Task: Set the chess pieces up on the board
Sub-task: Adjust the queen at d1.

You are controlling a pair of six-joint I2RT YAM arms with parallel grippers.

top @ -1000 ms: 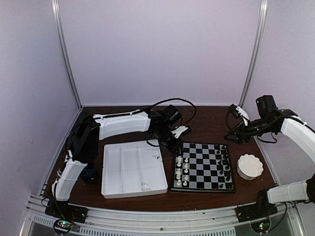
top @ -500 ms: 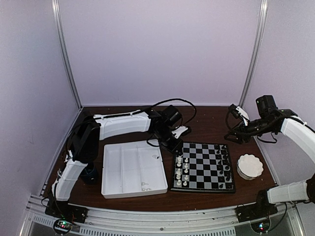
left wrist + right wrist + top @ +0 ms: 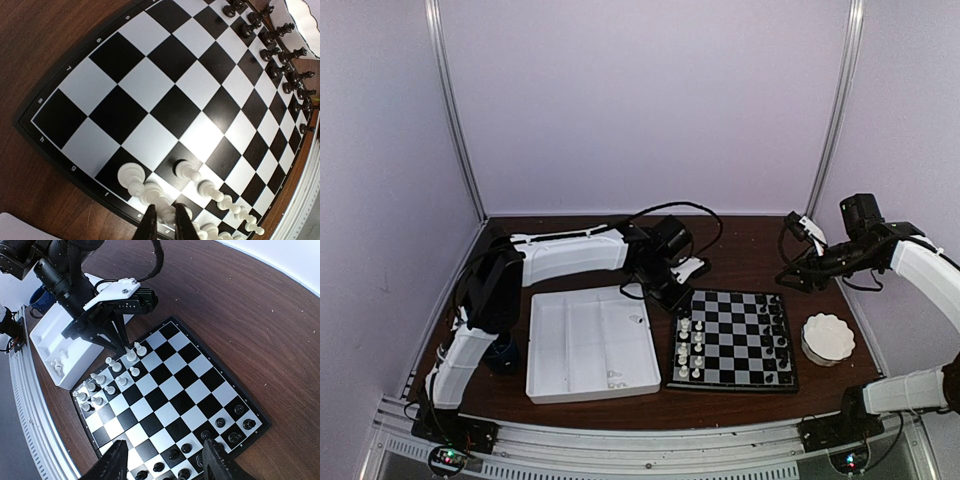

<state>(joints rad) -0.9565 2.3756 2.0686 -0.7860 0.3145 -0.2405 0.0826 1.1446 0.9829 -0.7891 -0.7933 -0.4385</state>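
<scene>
The board (image 3: pixel 730 335) lies at centre right of the table. White chess pieces (image 3: pixel 690 345) stand in two columns at its left edge and black ones (image 3: pixel 778 335) along its right edge. My left gripper (image 3: pixel 680 303) is low over the board's far left corner. In the left wrist view its narrow jaws (image 3: pixel 165 222) close around a white piece (image 3: pixel 172 212) standing in the edge row, next to other white pieces (image 3: pixel 131 177). The right wrist view shows the same grip (image 3: pixel 124 349). My right gripper (image 3: pixel 167 462) is half open and empty, high beyond the board's far right (image 3: pixel 792 280).
A white compartmented tray (image 3: pixel 590 345) lies left of the board with a few white pieces (image 3: pixel 615 378) in its near corner. A white fluted bowl (image 3: pixel 828 338) stands right of the board. A blue cup (image 3: pixel 502 352) stands by the left arm's base.
My left gripper has closed its jaws further at the board's far left corner. The right arm has not moved.
</scene>
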